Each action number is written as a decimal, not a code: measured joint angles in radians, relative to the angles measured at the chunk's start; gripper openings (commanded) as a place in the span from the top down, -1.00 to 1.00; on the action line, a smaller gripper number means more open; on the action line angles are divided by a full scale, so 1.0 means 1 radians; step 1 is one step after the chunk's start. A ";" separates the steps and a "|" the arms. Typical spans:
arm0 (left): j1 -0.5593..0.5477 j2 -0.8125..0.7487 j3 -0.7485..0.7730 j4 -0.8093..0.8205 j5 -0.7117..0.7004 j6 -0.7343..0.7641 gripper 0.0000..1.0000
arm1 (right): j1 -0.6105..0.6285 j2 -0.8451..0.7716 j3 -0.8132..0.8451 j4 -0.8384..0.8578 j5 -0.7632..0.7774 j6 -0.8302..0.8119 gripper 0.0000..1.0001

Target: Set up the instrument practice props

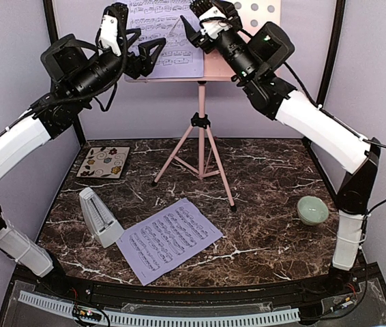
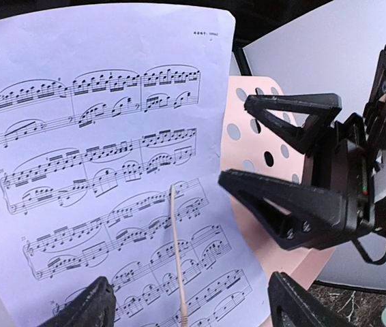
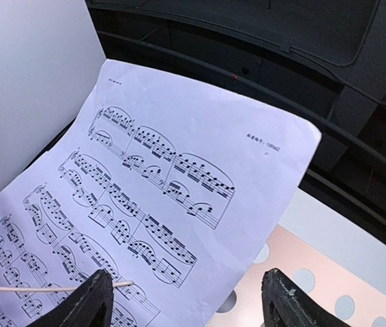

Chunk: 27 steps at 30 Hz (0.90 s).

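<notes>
The pink music stand (image 1: pixel 201 129) stands on its tripod at the back of the table. One lavender sheet-music page (image 1: pixel 166 34) rests on its perforated desk (image 1: pixel 251 65), with a thin stick leaning across it. My left gripper (image 1: pixel 151 58) is open and empty at the page's lower left; my right gripper (image 1: pixel 196 26) is open and empty at its right edge. The left wrist view shows the page (image 2: pixel 104 170), the desk (image 2: pixel 254 150) and my right gripper's fingers (image 2: pixel 281 197). The right wrist view shows the page (image 3: pixel 166 184). The second page (image 1: pixel 169 238) lies flat at the front, beside the metronome (image 1: pixel 99 216).
A pale green bowl (image 1: pixel 312 209) sits at the right of the marble table (image 1: pixel 268 177). A floral tile (image 1: pixel 104 162) lies at the back left. Lavender walls close in the back and sides, and the stand's legs spread across the table's middle back.
</notes>
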 measured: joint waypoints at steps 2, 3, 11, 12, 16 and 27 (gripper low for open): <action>0.000 -0.018 -0.001 -0.028 -0.031 -0.012 -0.69 | 0.000 -0.026 -0.019 -0.003 0.014 0.028 -0.59; 0.000 -0.029 -0.004 -0.044 -0.046 -0.019 -0.70 | 0.000 -0.044 -0.034 -0.005 0.019 0.043 -0.65; 0.000 -0.128 -0.045 -0.147 -0.113 -0.085 -0.71 | 0.000 -0.230 -0.223 -0.009 0.075 0.215 -0.85; 0.000 -0.139 -0.048 -0.162 -0.112 -0.095 -0.71 | 0.000 -0.258 -0.256 -0.014 0.080 0.241 -0.85; -0.002 -0.197 -0.097 -0.240 -0.098 -0.129 -0.71 | 0.000 -0.364 -0.372 -0.073 0.097 0.348 -0.87; -0.043 -0.323 -0.426 -0.521 -0.030 -0.204 -0.62 | 0.000 -0.646 -0.705 -0.319 0.022 0.666 -0.72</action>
